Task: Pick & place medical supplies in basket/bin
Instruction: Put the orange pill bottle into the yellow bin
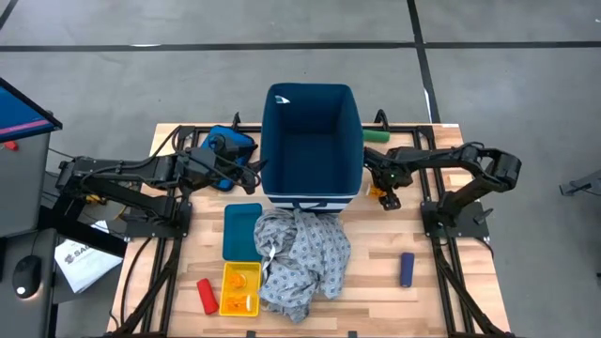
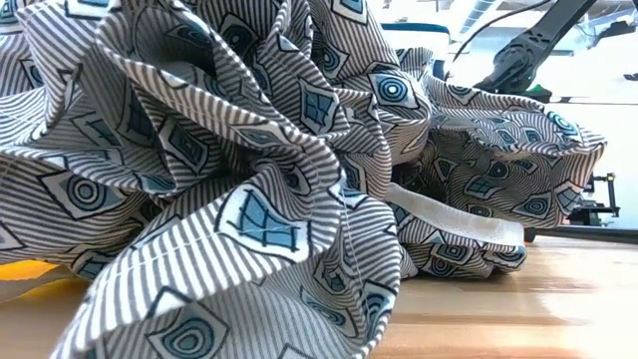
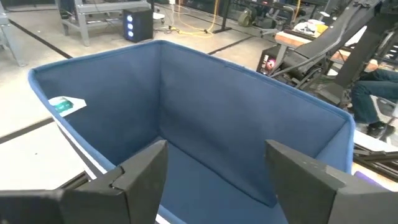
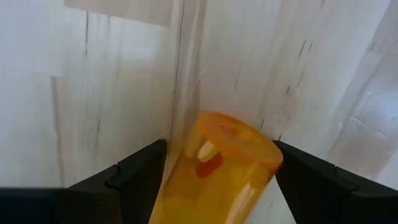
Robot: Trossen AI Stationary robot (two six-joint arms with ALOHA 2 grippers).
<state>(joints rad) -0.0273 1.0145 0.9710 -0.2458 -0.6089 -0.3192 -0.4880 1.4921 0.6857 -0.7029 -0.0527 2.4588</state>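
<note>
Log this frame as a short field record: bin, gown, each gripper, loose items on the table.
bin: navy fabric bin, upright at table's far middle, nothing visible inside
gown: patterned gown heaped on the table in front of the bin
left gripper: left gripper open at the bin's left rim, empty
right gripper: right gripper, fingers either side of an orange pill bottle, right of the bin
loose items: red cylinder, dark-blue cylinder, green cylinder

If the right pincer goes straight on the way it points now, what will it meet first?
Most likely the orange pill bottle, which sits between the open fingers of the right pincer. Behind it lies only the wooden table.
</note>
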